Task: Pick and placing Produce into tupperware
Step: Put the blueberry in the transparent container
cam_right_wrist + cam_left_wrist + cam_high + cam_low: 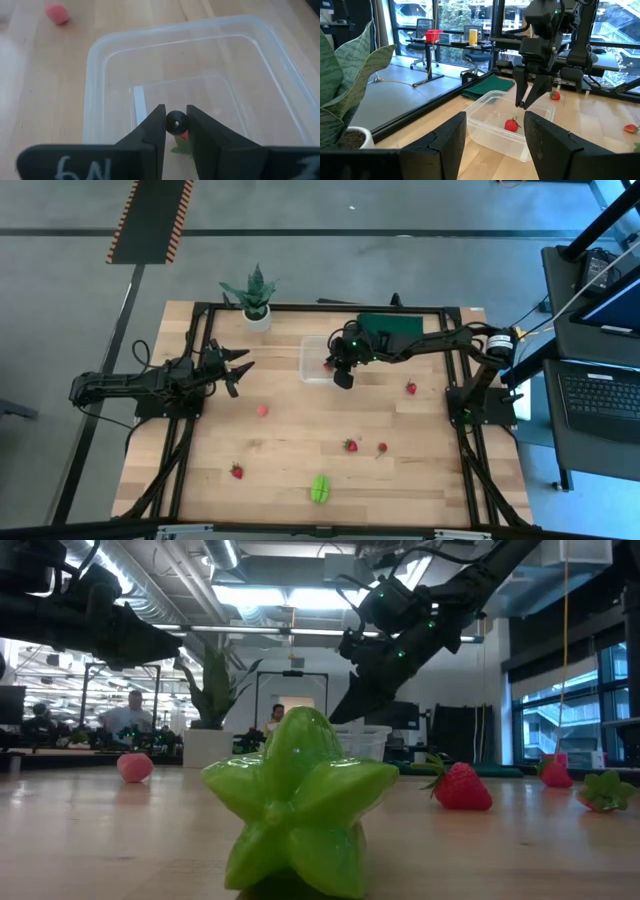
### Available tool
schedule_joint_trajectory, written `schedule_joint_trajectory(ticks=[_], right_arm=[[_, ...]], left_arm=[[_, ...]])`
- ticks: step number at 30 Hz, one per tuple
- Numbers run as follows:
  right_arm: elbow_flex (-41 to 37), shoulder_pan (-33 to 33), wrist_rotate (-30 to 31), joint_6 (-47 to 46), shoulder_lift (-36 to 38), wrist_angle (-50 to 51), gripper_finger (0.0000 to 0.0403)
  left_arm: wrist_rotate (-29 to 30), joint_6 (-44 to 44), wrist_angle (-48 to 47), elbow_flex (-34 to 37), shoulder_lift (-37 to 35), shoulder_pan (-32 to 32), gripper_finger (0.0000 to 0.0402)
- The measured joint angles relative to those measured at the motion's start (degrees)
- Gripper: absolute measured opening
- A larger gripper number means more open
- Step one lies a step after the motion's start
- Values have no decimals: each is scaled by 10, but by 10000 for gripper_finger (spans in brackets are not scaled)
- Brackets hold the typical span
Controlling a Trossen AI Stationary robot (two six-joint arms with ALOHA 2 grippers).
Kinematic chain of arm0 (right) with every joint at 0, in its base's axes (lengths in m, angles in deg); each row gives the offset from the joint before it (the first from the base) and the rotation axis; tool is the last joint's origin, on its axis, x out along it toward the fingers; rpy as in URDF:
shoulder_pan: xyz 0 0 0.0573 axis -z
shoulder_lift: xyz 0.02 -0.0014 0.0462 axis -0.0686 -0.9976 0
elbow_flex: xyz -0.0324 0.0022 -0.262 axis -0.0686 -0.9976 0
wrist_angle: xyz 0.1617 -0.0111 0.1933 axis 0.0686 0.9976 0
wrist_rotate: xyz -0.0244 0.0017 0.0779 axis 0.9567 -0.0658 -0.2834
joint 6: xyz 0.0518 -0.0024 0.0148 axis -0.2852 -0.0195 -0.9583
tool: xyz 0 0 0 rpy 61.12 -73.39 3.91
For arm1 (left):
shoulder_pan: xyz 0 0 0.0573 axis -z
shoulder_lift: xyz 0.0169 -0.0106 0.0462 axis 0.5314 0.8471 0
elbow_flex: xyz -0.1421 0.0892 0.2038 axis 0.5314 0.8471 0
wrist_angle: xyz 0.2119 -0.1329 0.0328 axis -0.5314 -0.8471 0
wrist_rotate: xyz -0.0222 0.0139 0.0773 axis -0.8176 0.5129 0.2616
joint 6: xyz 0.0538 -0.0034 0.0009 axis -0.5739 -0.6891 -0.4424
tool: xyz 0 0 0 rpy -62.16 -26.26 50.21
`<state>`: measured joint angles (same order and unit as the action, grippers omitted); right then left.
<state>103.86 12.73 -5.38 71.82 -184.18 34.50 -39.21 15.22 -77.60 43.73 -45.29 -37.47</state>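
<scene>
One strawberry (511,124) already inside tupperware (318,360). Right pincer (526,102) above tupperware, slightly parted, holding a small dark berry. Left pincer (238,370) beside tupperware, open, idle. Five berries, green starfruit (320,488) remain on worktop (290,450).

From my remote station it was a robotics lab, open industrial hall, exposed ceiling ducts (150,610), concrete floor with hazard-striped mat (150,220), office chairs (422,27), seated people (128,715).

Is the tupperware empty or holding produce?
Not empty: one strawberry lies inside the tupperware, under the right claw, which holds a small dark berry; the other pieces lie out on the table.
</scene>
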Motion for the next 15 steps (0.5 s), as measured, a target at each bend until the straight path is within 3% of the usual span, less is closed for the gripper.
schedule_joint_trajectory(ticks=[15], right_arm=[[0,0,0,4,0,0,77]], left_arm=[[0,0,0,0,0,0,192]])
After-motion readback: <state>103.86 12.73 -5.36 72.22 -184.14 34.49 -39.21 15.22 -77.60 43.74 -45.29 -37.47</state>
